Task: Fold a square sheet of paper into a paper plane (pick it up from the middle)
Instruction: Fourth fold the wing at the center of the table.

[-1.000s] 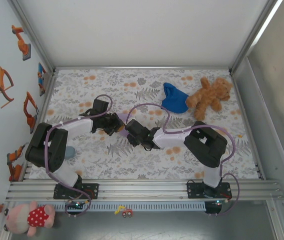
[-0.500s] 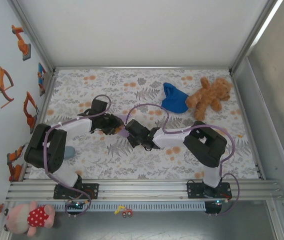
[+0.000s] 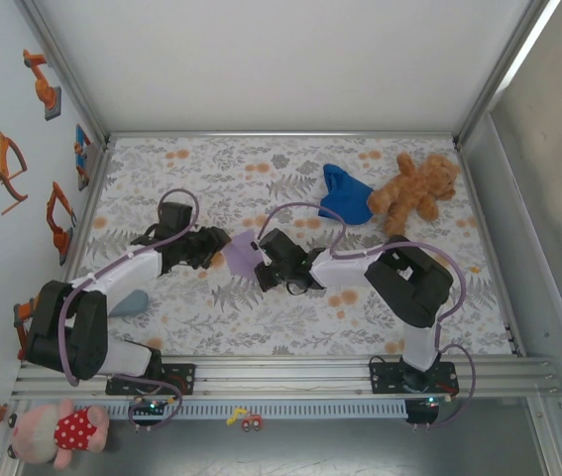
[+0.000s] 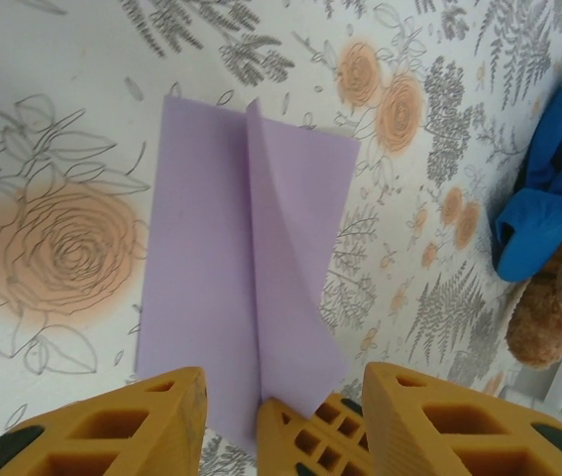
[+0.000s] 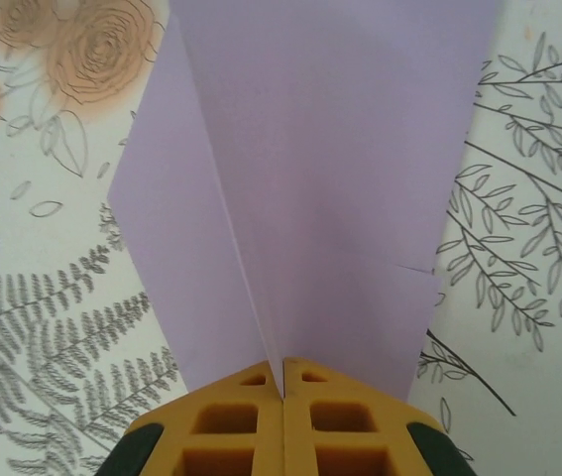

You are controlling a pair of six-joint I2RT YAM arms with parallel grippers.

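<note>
The lavender paper [image 3: 240, 250] lies on the floral mat between my two grippers. It is folded along a centre crease, and in the left wrist view one half of the paper [image 4: 211, 248] stands up as a flap. My right gripper [image 3: 264, 260] is shut on the crease at the paper's narrow end [image 5: 282, 382], and the paper [image 5: 330, 178] widens away from it. My left gripper [image 3: 213, 248] is open [image 4: 281, 387], its fingers on either side of that same end and not touching it. The right gripper's yellow fingertips [image 4: 300, 436] show between them.
A deep blue cloth [image 3: 345, 195] [image 4: 548, 188] and a brown teddy bear [image 3: 414, 188] [image 4: 558, 307] lie at the back right. A pale blue object [image 3: 132, 302] sits by the left arm. Metal rails [image 3: 281, 372] border the mat's near edge.
My left arm has drawn back to the left and its gripper has come off the paper. The paper now shows between the grippers, and my right gripper has barely moved, still holding it.
</note>
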